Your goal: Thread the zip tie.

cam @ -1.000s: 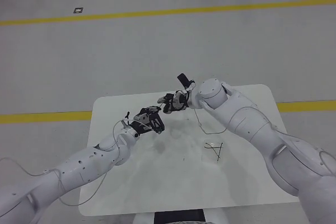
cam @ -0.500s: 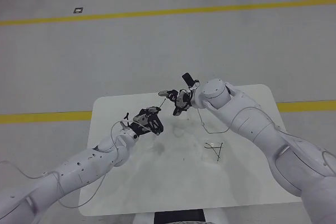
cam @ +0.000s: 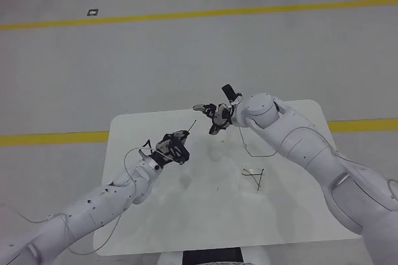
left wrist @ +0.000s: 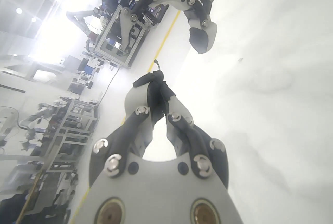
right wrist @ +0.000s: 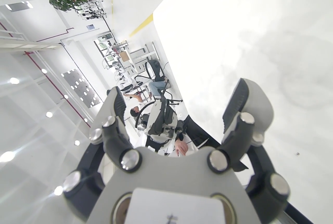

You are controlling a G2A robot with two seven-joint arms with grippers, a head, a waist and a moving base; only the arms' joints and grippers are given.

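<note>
My left gripper (left wrist: 156, 80) is shut on a thin black zip tie (left wrist: 157, 64), whose short end pokes out past the fingertips. In the top view the left gripper (cam: 182, 139) hovers over the table's back left part, and the zip tie (cam: 191, 126) points up and away toward the other arm. My right gripper (right wrist: 179, 100) is open with nothing between its fingers. It hangs a short way beyond the tie's tip (cam: 206, 118) and is apart from it. In the left wrist view the right gripper (left wrist: 182, 27) faces me, jaws spread.
The white table (cam: 285, 218) carries a small pile of loose black zip ties (cam: 254, 176) to the right of its middle. A tiny dark speck (cam: 217, 187) lies near the centre. The table's far edge runs just behind both grippers.
The right gripper has opened, letting go of the zip tie, and has drawn back to the right, away from the left gripper. The left gripper keeps the tie and has shifted slightly.
</note>
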